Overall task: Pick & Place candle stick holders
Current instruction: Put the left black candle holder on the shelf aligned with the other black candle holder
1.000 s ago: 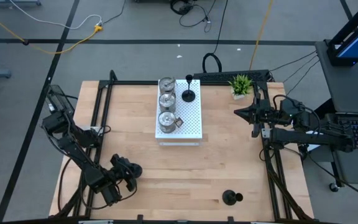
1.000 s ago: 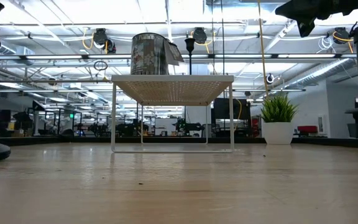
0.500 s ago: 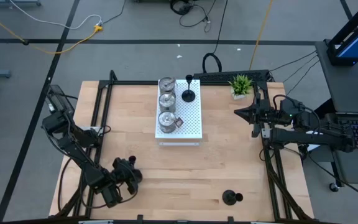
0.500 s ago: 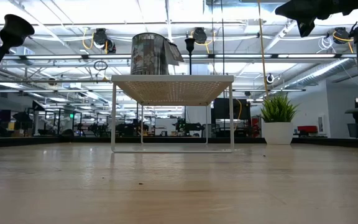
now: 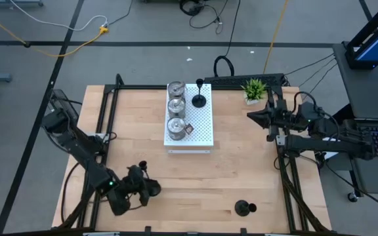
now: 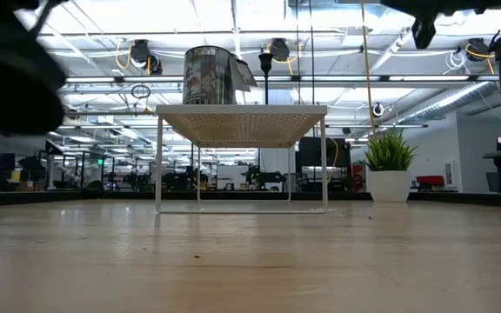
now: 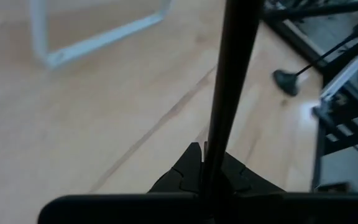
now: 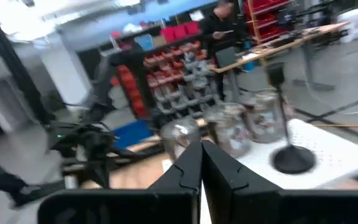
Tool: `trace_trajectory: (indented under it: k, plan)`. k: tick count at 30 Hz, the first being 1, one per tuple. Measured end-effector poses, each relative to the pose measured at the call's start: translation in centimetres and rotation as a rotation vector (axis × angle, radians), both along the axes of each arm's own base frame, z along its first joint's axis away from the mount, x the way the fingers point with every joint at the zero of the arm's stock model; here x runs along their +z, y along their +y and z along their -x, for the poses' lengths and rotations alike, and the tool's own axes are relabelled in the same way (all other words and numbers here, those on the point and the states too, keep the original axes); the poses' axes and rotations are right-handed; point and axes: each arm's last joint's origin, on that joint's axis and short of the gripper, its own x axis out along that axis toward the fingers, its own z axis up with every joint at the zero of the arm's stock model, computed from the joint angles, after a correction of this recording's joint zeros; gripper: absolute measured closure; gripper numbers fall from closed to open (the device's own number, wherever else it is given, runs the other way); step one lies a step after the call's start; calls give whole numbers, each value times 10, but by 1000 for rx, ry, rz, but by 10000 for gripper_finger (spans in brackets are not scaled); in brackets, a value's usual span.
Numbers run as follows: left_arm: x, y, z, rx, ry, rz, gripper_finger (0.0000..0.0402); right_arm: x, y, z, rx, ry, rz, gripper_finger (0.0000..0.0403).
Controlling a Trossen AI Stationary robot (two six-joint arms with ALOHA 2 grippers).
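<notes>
My left gripper (image 5: 138, 188) is at the table's near left, shut on a black candle stick holder whose thin stem (image 7: 225, 93) runs away from the fingers. In the low view they show only as a dark blur (image 6: 11, 78). A second black holder (image 5: 243, 208) stands on its round base near the table's front edge, and it also shows in the left wrist view (image 7: 286, 81). A third black holder (image 5: 199, 99) and three silver cups (image 5: 176, 105) stand on the white perforated board (image 5: 201, 131). My right gripper (image 5: 250, 117) is shut and empty, in the air at the right. My left gripper pinches the black holder's thin stem (image 7: 211, 155) between its two fingers, which lie across it. The stem rises tilted from the fingers past the wrist camera. The holder's base shows just right of the gripper's fingers. The holder is lifted clear of the table.
The white board stands on thin legs at the table's far middle (image 6: 242, 117). A small green potted plant (image 5: 254, 90) stands at the far right corner. Black frame rails run along the table's left and right sides. Bare wood lies between the board and the front edge.
My left gripper has lifted the black holder off the table, where its base stood a second ago. It has carried the holder up and a little toward the table's right and near edge. The holder is now tilted and clear of the wood.
</notes>
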Motion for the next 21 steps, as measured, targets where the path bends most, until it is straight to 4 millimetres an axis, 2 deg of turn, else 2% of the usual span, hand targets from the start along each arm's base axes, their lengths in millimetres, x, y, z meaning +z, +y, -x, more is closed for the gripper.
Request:
trace_trajectory:
  k: [8,14,21]
  plan:
    - [43,36,-38,-132,-107,4,393,6,3,-29,304,-75,15,403]
    - [57,61,-57,-182,-147,33,393,0,3,-56,410,-63,-7,400]
    - [80,75,-74,-233,-172,36,393,-6,20,-87,527,-107,14,386]
